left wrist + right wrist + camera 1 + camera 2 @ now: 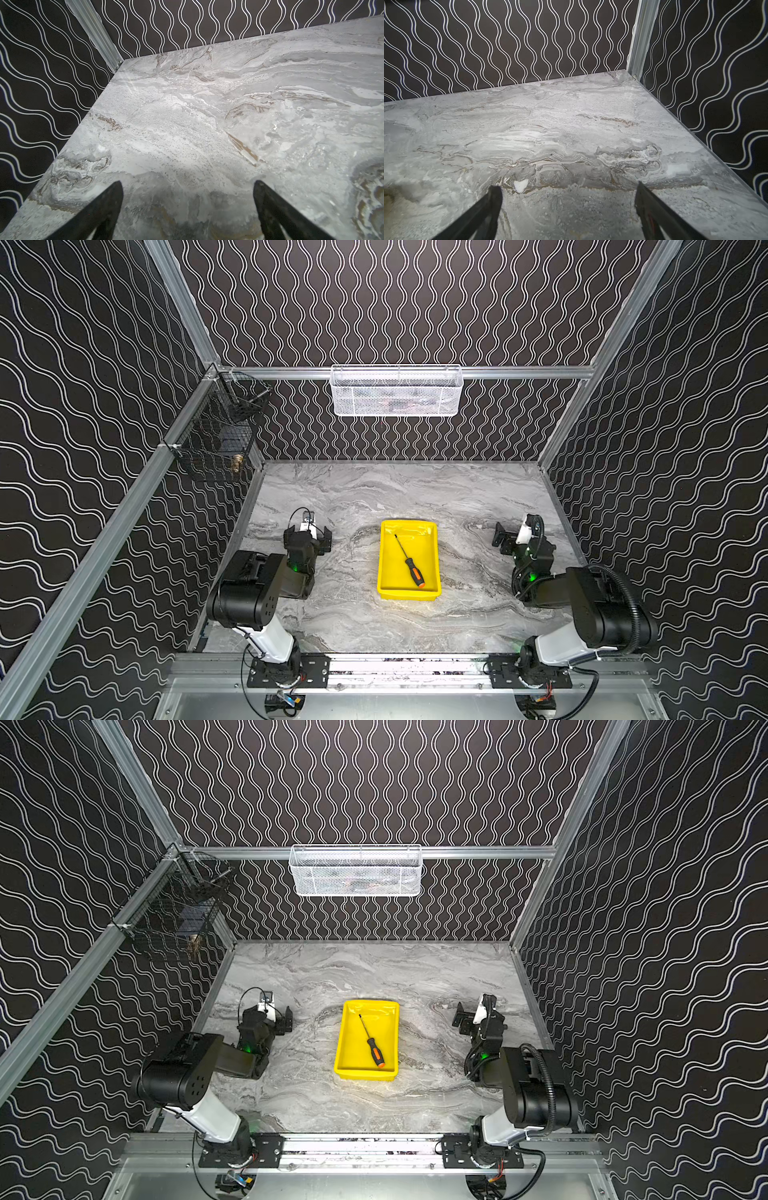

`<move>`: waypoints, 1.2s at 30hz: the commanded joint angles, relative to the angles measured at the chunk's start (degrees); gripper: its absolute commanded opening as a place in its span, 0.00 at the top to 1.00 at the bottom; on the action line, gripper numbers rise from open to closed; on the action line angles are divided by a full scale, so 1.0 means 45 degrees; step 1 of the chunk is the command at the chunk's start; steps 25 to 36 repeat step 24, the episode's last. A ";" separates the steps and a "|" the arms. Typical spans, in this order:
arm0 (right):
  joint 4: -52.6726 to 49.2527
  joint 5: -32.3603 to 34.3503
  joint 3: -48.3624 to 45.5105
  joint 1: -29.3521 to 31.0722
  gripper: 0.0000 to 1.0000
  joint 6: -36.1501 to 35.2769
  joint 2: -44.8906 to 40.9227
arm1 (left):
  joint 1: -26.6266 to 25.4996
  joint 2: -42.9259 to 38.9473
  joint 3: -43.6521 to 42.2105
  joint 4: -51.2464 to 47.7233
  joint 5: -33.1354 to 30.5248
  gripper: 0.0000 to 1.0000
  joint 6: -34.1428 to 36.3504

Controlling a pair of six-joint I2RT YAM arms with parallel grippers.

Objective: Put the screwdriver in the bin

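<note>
The screwdriver (409, 562) lay flat inside the bin (409, 594), set diagonally, with its tip toward the far left corner and its black-and-orange handle toward the near right corner. The bin stood near the middle of the table (353, 489). The left pincer (308, 532) sat low over the table left of the bin, well apart from it; the left wrist view showed its jaws spread wide with only bare table between them. The right pincer (504, 537) sat right of the bin, also well apart, jaws likewise spread and holding nothing. A white mesh basket (397, 391) hung on the far wall.
</note>
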 commanded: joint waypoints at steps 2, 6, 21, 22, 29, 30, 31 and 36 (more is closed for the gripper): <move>0.0570 -0.0119 0.0025 -0.0011 0.01 -0.0076 -0.0001 | 0.0020 -0.0006 -0.0005 0.0271 0.0060 0.01 -0.0117; 0.0698 -0.0128 0.0006 -0.0011 0.01 -0.0091 0.0014 | 0.0019 0.0002 0.0011 0.0294 0.0057 0.01 -0.0109; 0.0712 0.0471 -0.0031 -0.0011 0.01 0.0139 0.0003 | 0.0180 -0.0027 0.0151 -0.0076 0.0527 0.01 -0.0221; 0.0666 0.0477 -0.0074 -0.0011 0.01 0.0159 -0.0056 | 0.0176 -0.0025 0.0131 -0.0026 0.0526 0.01 -0.0215; 0.0940 0.0519 -0.0124 -0.0011 0.01 0.0161 0.0054 | 0.0177 -0.0022 0.0073 0.0072 0.0461 0.01 -0.0185; 0.0940 0.0519 -0.0124 -0.0011 0.01 0.0161 0.0054 | 0.0177 -0.0022 0.0073 0.0072 0.0461 0.01 -0.0185; 0.0940 0.0519 -0.0124 -0.0011 0.01 0.0161 0.0054 | 0.0177 -0.0022 0.0073 0.0072 0.0461 0.01 -0.0185; 0.0940 0.0519 -0.0124 -0.0011 0.01 0.0161 0.0054 | 0.0177 -0.0022 0.0073 0.0072 0.0461 0.01 -0.0185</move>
